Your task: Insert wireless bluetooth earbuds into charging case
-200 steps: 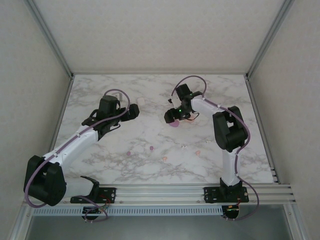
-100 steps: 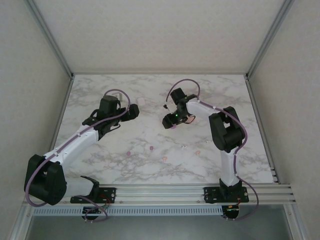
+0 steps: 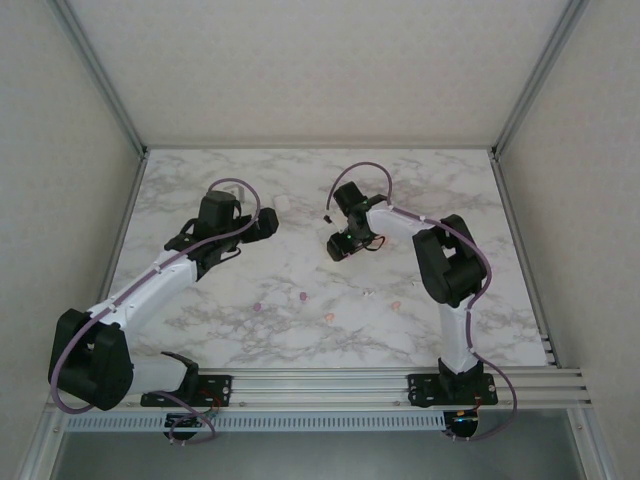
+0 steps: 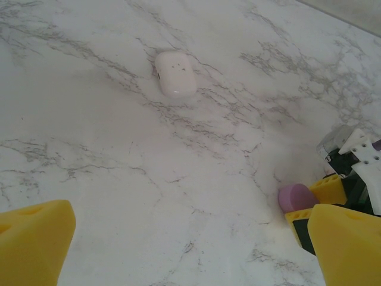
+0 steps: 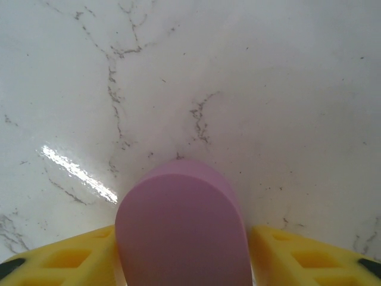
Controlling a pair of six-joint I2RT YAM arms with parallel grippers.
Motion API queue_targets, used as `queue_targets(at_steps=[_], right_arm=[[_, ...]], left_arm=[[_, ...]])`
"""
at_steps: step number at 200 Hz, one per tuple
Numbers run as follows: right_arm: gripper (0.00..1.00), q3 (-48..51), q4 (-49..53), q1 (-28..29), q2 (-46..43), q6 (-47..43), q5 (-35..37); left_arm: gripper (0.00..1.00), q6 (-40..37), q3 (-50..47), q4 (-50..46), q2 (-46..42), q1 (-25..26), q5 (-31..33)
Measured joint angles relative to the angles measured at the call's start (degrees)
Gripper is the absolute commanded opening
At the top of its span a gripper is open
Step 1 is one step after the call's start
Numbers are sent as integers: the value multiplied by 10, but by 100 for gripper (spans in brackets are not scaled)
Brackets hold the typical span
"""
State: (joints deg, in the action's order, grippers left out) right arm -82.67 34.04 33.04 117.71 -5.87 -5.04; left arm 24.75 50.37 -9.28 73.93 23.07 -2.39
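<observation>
I have the right gripper (image 5: 182, 241) pinching the purple case (image 5: 178, 202), fingers against both sides.
Left gripper (image 4: 190, 241) wide open, empty, near the white case (image 4: 175, 74); the purple case is right of the white case.

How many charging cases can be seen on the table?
2. The white case lies free ahead of the left gripper; the purple case sits between the right gripper's fingers. Others may be hidden under the arms.

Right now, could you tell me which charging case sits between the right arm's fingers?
The purple case; the white case lies alone, untouched.
</observation>
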Motion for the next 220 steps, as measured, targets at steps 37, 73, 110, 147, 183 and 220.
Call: queue_targets(at_steps=[37, 73, 110, 147, 183, 220], right_arm=[[42, 4, -7, 3, -1, -10, 15], [37, 71, -70, 10, -48, -10, 19], [34, 184, -162, 12, -198, -16, -18], [31, 271, -310, 13, -381, -50, -86], [31, 274, -358, 14, -436, -71, -118], [31, 272, -360, 14, -440, -73, -137]], left_arm=[[95, 10, 0, 0, 0, 0, 2], [94, 27, 0, 0, 0, 0, -3], [93, 52, 11, 1, 0, 0, -55], [91, 79, 56, 8, -1, 1, -151], [88, 85, 97, 14, -11, 24, -229], [84, 85, 137, 17, -8, 63, -273]])
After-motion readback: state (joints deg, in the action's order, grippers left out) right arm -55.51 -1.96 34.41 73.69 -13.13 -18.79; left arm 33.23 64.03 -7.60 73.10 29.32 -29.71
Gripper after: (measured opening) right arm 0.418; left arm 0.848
